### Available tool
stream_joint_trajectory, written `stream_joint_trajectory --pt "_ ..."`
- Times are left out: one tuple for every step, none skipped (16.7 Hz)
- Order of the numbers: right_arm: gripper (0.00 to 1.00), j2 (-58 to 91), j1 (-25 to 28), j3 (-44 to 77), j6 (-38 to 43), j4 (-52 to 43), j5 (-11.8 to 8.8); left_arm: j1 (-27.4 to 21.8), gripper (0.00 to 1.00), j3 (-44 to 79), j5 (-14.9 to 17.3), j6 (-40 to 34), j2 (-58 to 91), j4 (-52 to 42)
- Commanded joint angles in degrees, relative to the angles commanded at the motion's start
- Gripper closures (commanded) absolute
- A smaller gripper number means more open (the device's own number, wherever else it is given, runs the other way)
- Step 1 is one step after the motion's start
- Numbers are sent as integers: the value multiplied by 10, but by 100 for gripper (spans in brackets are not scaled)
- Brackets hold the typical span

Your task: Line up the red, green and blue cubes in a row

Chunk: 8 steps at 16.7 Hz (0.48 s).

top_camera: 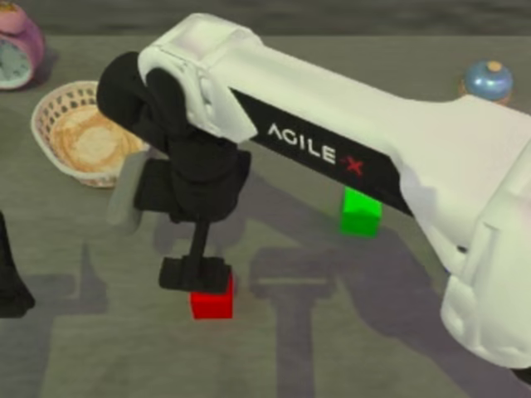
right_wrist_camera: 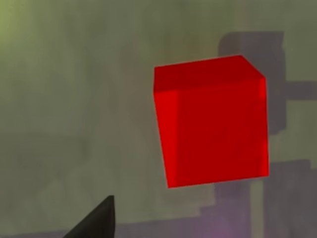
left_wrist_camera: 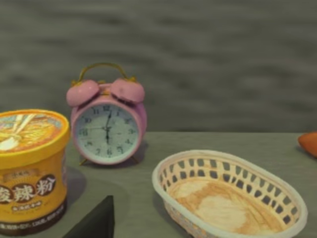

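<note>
The red cube (top_camera: 212, 303) rests on the table left of centre, and fills much of the right wrist view (right_wrist_camera: 213, 121). My right gripper (top_camera: 195, 274) hangs open just above its far side, the arm reaching across from the right. One dark fingertip (right_wrist_camera: 101, 218) shows beside the cube and apart from it. The green cube (top_camera: 361, 212) sits farther right, partly under the right arm. The blue cube is out of view. My left gripper (top_camera: 10, 290) is parked at the table's left edge, open, with one fingertip (left_wrist_camera: 96, 220) showing.
A woven basket (top_camera: 43, 116) (left_wrist_camera: 163, 173) stands at the back left, next to a pink alarm clock (top_camera: 17, 46) (left_wrist_camera: 106, 129). A yellow food tub (left_wrist_camera: 29, 168) is near the left gripper. A blue bell (top_camera: 488, 80) sits at the back right.
</note>
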Motion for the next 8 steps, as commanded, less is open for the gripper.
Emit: stream_joint_trajectory --pt "0 -4 -10 -8 30 4 0 0 0 0 0 0 0 0" --pt "0 -9 -21 -17 63 9 1 0 0 0 0 0 0 0" --pt "0 -14 -34 -28 101 14 1 0 0 0 0 0 0 0" --pt "0 -19 -48 -41 142 20 1 0 0 0 0 0 0 0" --pt "0 -25 -63 -55 187 25 1 0 0 0 0 0 0 0" --pt "0 -31 -79 -71 236 31 1 0 0 0 0 0 0 0" --pt "0 -37 -95 -86 287 36 0 0 0 0 0 0 0 0" --pt "0 -43 -111 -102 340 42 0 0 0 0 0 0 0 0"
